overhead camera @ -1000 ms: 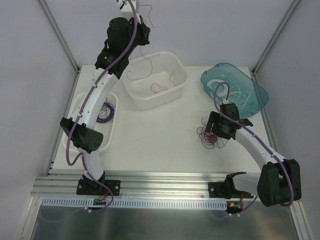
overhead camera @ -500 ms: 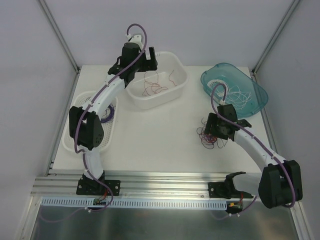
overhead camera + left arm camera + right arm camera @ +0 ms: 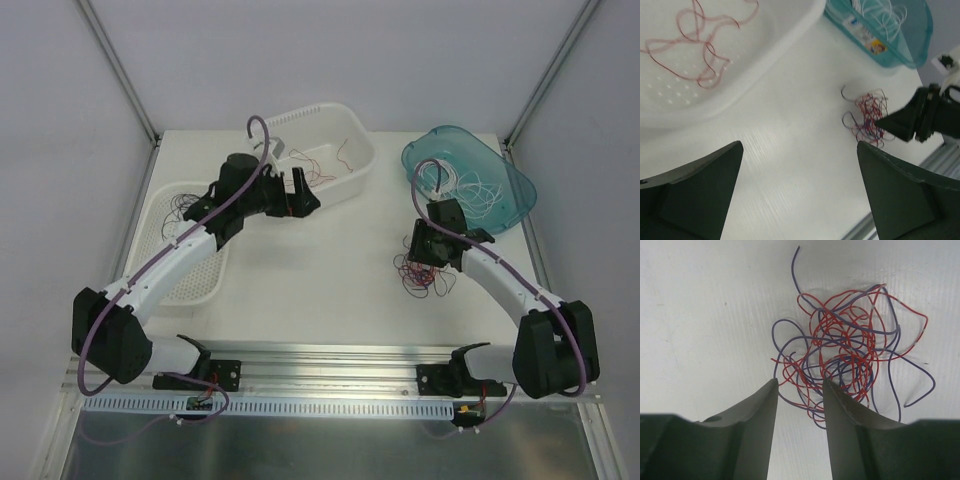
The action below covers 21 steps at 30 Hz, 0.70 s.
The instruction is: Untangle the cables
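Observation:
A tangle of red and purple cables (image 3: 418,272) (image 3: 850,347) (image 3: 867,117) lies on the white table right of centre. My right gripper (image 3: 422,250) (image 3: 799,380) hovers above the tangle's edge, its jaws a narrow gap apart, with a few red and purple loops below the tips. Loose red cables (image 3: 312,165) (image 3: 700,30) lie in the white tub (image 3: 345,130). White cables (image 3: 470,185) (image 3: 885,12) sit in the teal bin (image 3: 505,200). My left gripper (image 3: 305,195) (image 3: 799,144) hangs wide open and empty over bare table in front of the tub.
A white perforated tray (image 3: 190,270) with a few thin cables (image 3: 185,205) stands at the left, under the left arm. The tub's wall (image 3: 790,30) is close behind the left gripper. The metal rail (image 3: 320,365) runs along the near edge.
The left gripper opened and a red cable went into the tub; that arm came down from high above it but is still well above the table. The right jaws have narrowed at the tangle.

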### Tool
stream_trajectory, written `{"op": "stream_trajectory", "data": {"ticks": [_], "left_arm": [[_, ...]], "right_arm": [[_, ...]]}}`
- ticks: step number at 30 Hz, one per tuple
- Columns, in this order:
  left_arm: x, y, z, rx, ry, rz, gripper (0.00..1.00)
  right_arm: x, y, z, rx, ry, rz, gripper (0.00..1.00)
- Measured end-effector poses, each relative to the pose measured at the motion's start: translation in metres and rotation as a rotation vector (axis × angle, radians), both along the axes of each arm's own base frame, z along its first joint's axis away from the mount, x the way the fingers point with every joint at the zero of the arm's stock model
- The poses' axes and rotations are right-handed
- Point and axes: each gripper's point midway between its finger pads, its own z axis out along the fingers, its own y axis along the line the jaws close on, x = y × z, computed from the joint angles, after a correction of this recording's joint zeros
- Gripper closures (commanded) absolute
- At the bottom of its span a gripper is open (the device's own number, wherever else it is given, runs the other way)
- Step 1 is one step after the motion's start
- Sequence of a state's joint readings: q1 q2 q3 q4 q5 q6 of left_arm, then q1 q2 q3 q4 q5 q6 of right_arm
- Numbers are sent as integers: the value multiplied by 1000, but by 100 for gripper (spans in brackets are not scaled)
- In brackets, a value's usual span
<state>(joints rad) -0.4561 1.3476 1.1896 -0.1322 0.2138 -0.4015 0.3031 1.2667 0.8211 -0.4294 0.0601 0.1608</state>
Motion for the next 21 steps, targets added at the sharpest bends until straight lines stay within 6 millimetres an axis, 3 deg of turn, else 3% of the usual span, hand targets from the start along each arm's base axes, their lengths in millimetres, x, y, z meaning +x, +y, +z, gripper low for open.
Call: {"op": "stream_trajectory", "data": {"ticks": [5,7,8,12,15,18,21], "left_arm": [[-62,-19,-87,69,215,-108,1],[-83,-23,-109,89,289,-136,1],[-90,-25,-115,94,309,-150,1],[-100,-33,-117,86,329,-174,1],[-102,-35,-116,78,333,-185,1],[-102,-36,-115,75,333,-186,1],[-103,-36,-115,74,334,-191,1]], "right_arm": [[4,7,-22,-8,53,15,66],[6,9,-31,-13,72,17,71],[6,9,-35,-15,79,18,78],[7,15,-46,-23,103,39,93],[6,23,-42,-29,103,77,99],[9,36,-24,-27,75,125,99],[14,56,15,12,5,194,99]]}}
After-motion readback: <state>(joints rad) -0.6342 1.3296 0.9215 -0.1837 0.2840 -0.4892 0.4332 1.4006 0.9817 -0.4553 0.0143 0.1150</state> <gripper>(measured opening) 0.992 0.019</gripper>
